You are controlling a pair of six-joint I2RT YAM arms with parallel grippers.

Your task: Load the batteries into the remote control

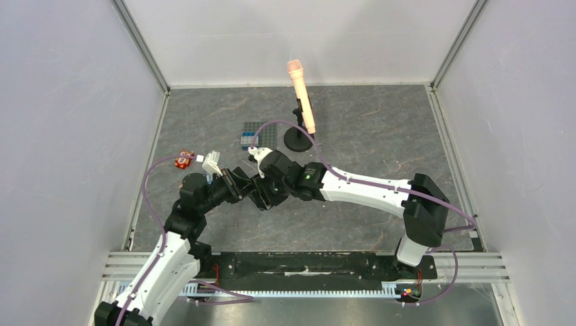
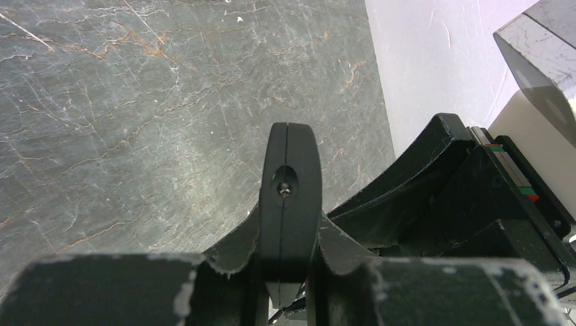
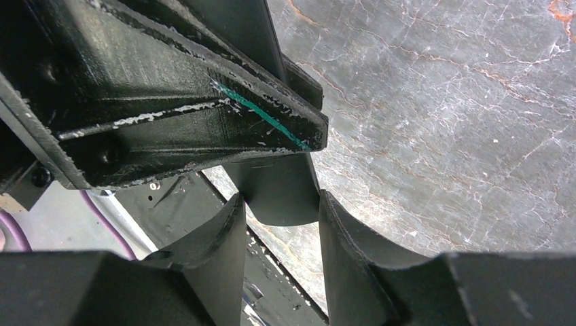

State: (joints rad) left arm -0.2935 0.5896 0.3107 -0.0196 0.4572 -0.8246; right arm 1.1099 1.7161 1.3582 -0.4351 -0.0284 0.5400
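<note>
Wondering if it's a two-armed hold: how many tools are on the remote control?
2. The left tool clamps the remote control across its flat faces. The right tool closes on the end that sticks out, above mid-table.

Overhead view downward; two close wrist views; shared grey tabletop (image 1: pixel 353 122)

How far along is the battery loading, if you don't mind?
Done: the remote is up off the table. In hand: left gripper and right gripper both clamp it. Remaining: loading; what looks like a battery shows on the table beside the left gripper.
</note>
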